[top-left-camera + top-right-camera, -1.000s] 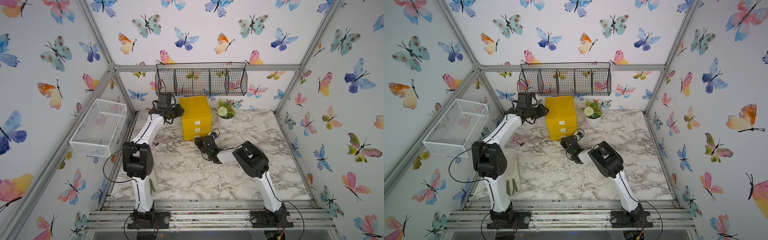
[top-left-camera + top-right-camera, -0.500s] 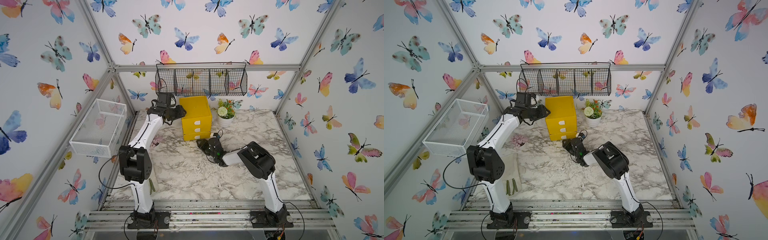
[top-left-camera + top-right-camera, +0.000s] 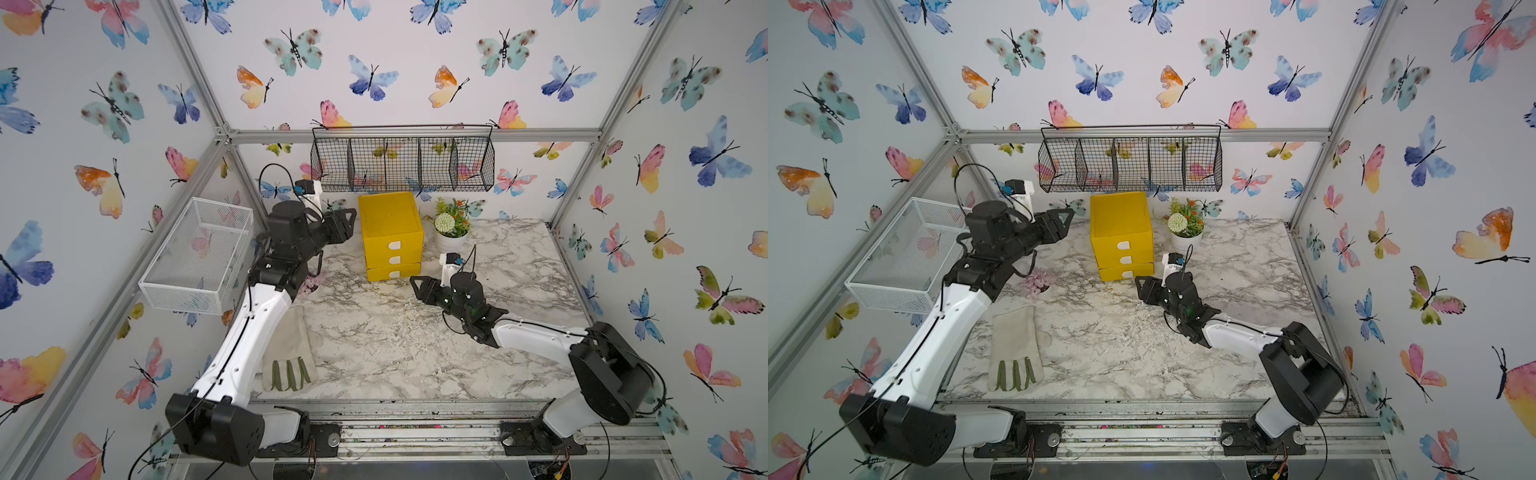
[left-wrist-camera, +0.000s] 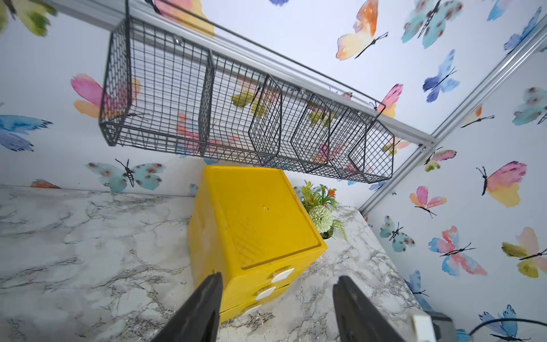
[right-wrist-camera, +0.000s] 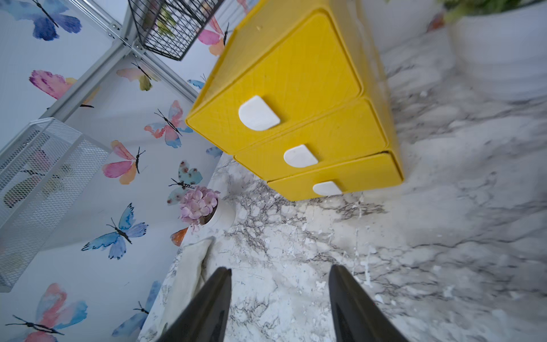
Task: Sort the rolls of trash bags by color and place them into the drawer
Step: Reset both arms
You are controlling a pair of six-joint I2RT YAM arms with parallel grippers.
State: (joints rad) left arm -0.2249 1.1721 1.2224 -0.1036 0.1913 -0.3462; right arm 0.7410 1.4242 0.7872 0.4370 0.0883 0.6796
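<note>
The yellow drawer (image 3: 390,232) (image 3: 1121,232) stands at the back of the marble table, its white tab handles facing the front. Its three drawers are pushed in; the bottom one (image 5: 340,180) sits a little proud. No rolls of trash bags are in view. My left gripper (image 3: 347,220) (image 3: 1065,220) (image 4: 278,278) hovers open and empty beside the chest's left top corner (image 4: 207,237). My right gripper (image 3: 415,284) (image 3: 1140,284) (image 5: 279,269) is well above the table, just in front and right of the bottom drawer. It is open with nothing between its fingers.
A black wire basket (image 3: 403,162) hangs on the back wall above the chest. A white mesh basket (image 3: 199,253) is mounted at the left. A potted plant (image 3: 451,228) stands right of the chest, a pink flower cluster (image 3: 1038,282) to its left, and a glove (image 3: 1015,349) at front left.
Both grippers have opened further. The right arm's elbow has swung back toward the front right and its gripper has drawn slightly away from the bottom drawer. The left elbow has dropped forward.
</note>
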